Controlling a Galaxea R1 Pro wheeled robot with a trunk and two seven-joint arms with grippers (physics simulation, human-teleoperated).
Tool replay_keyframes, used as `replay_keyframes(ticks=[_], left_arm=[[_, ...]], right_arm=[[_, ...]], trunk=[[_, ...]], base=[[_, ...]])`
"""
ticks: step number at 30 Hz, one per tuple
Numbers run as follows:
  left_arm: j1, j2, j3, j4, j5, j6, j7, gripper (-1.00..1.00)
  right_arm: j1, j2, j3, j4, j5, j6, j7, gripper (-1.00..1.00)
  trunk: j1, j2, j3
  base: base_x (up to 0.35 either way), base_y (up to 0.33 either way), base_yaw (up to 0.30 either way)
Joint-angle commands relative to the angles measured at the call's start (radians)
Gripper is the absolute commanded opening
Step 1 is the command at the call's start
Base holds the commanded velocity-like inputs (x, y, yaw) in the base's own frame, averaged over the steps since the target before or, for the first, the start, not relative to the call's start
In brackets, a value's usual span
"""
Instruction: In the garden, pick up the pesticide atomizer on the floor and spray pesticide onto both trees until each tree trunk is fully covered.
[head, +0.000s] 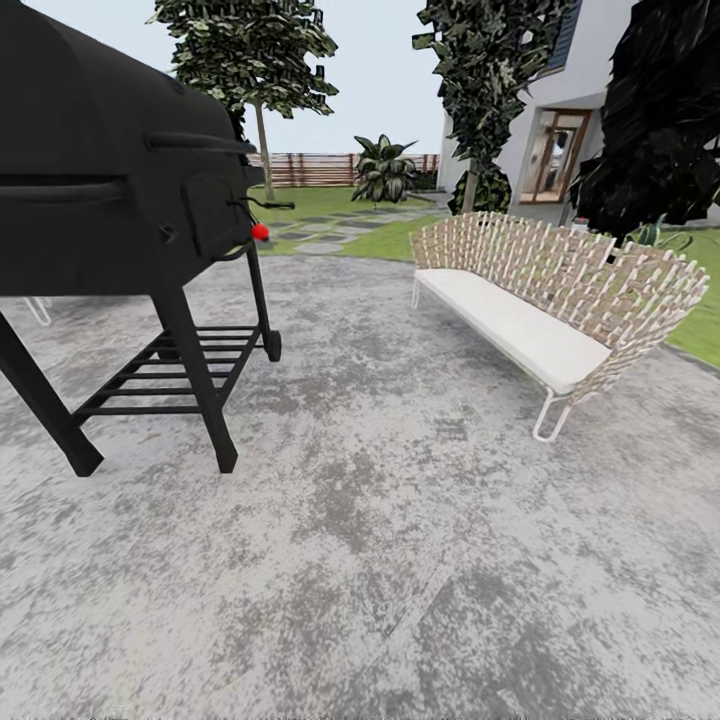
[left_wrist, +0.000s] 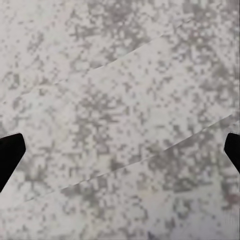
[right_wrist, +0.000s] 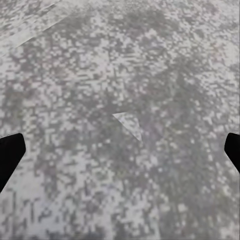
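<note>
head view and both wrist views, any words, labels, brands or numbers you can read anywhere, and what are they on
None: no readable text in any view.
The black grill shows no brand, only a red knob.
The woven sofa and the house wall carry no lettering or sign.
The speckled concrete patio under both wrists has seams and blotches only, no markings.

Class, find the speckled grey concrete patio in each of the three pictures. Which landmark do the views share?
Head view: speckled grey concrete patio spans the foreground, under the black barbecue.
Left wrist view: patio between open jaws.
Right wrist view: patio likewise.
Shared landmark: its mottled surface.
</note>
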Motion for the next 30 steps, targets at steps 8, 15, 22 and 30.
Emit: replay_keyframes(ticks=[8,15,22,30], left_arm=[[0.000,0.000,0.000,0.001,0.001,-0.003,0.000,1.00],[-0.001,0.001,0.032,-0.001,0.001,-0.003,0.000,1.00],[-0.001,0.000,0.034,-0.001,0.001,-0.003,0.000,1.00],[-0.001,0.000,0.034,0.000,0.001,-0.003,0.000,1.00]], right_arm=[[0.000,0.000,0.000,0.001,0.000,-0.003,0.000,1.00],[0.000,0.000,0.000,0.001,0.000,-0.003,0.000,1.00],[0.000,0.000,0.000,0.002,0.002,-0.003,0.000,1.00],[0.000,0.001,0.001,0.002,0.002,-0.003,0.000,1.00]], trunk=[[0.027,-0.050,-0.039],[0.029,-0.050,-0.059],[0.029,-0.050,-0.059],[0.029,-0.050,-0.059]], base=[[0.000,0.000,0.000],[0.010,0.000,0.000],[0.273,0.000,0.000],[0.333,-0.054,0.000]])
